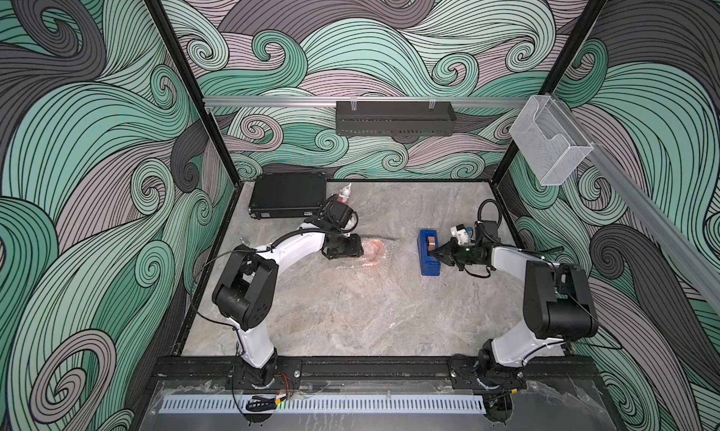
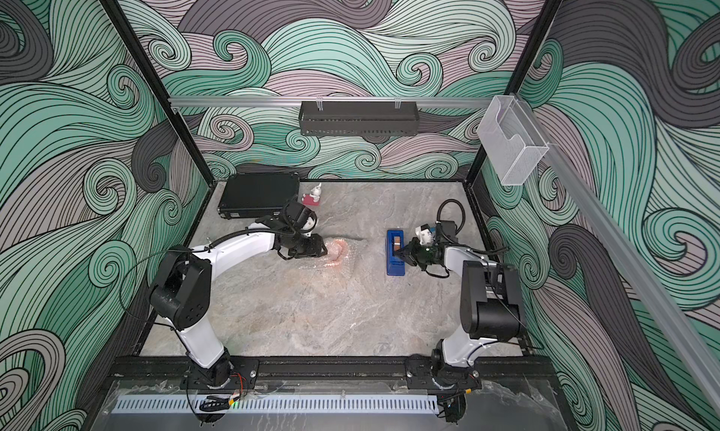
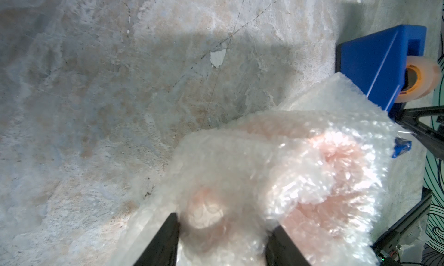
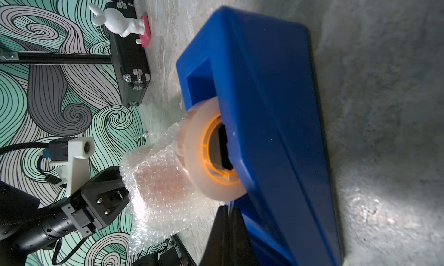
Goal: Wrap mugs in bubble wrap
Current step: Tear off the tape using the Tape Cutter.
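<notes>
Blue tape dispenser (image 1: 427, 268) stands well apart from black case (image 1: 288, 199) and rabbit figurine (image 2: 313, 196).

Top views overhead, wrist views close, sharing tape dispenser (image 3: 374, 67)

Your left gripper (image 3: 224, 222) sat with both black fingers (image 3: 168, 238) pressed against bubble wrap (image 3: 276, 161) bundle. Orange mug (image 3: 341, 154) showed pink through wrap. Beyond bundle, blue tape dispenser (image 3: 374, 65) with tape roll (image 3: 419, 82) stood on marble tabletop (image 3: 120, 84).

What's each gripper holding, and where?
Left gripper clamps the mug through the bubble wrap, across one end. Right gripper is shut at the cutter end of the tape dispenser, apparently pinching the loose end of the tape.
</notes>
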